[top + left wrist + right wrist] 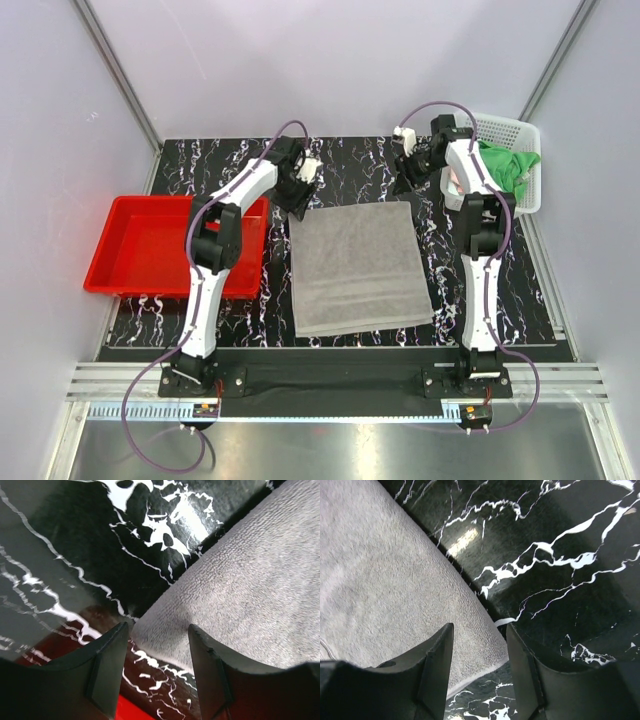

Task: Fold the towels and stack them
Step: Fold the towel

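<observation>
A large grey towel [355, 265] lies spread flat in the middle of the black marbled table. My left gripper [303, 190] hovers over its far left corner, jaws apart. In the left wrist view the left gripper [157, 630] is open and the towel's corner [250, 580] lies flat between and beyond the fingers. My right gripper [405, 175] hangs over the far right corner. The right wrist view shows the right gripper [479, 630] open above that flat corner [380, 580]. A bright green towel [510, 165] sits crumpled in the basket, with a bit of pink cloth [455, 180] beside it.
A white perforated basket [520, 130] stands at the far right corner of the table. A red tray [150, 245] sits at the left, partly under the left arm, and its edge [130, 710] shows below the left fingers. Grey walls close in the table.
</observation>
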Controlling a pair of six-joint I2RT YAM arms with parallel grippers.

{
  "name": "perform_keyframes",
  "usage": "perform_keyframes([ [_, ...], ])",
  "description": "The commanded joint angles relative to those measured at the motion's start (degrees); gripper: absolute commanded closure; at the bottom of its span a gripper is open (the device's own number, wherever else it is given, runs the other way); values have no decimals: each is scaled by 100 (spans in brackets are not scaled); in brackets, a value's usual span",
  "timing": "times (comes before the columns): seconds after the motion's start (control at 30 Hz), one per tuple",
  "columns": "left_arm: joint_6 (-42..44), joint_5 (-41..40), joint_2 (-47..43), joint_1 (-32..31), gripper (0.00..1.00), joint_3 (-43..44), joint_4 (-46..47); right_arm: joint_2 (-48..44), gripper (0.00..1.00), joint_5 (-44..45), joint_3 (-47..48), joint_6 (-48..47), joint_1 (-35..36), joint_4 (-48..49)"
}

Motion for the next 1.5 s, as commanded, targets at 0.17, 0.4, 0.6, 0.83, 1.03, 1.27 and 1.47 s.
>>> perform_keyframes([
  [0.17,230,-50,226,78,46,471,-72,351,47,28,498,-837,29,-464],
  [0.4,326,38,393,139,50,612,-116,755,49,134,814,-1022,-15,-763],
  [0.6,423,-33,542,166,56,770,-275,931,51,90,1052,-1023,-68,-860],
  [0.83,449,161,551,184,76,805,-275,923,60,28,1096,-1057,-120,-974],
  [1.03,405,433,543,192,100,928,-213,879,96,20,1061,-1049,-147,-939],
  [1.27,458,390,411,184,100,955,-108,694,100,195,797,-961,-155,-605],
  [1.47,406,223,192,192,100,911,50,369,100,318,639,-741,-155,-140],
])
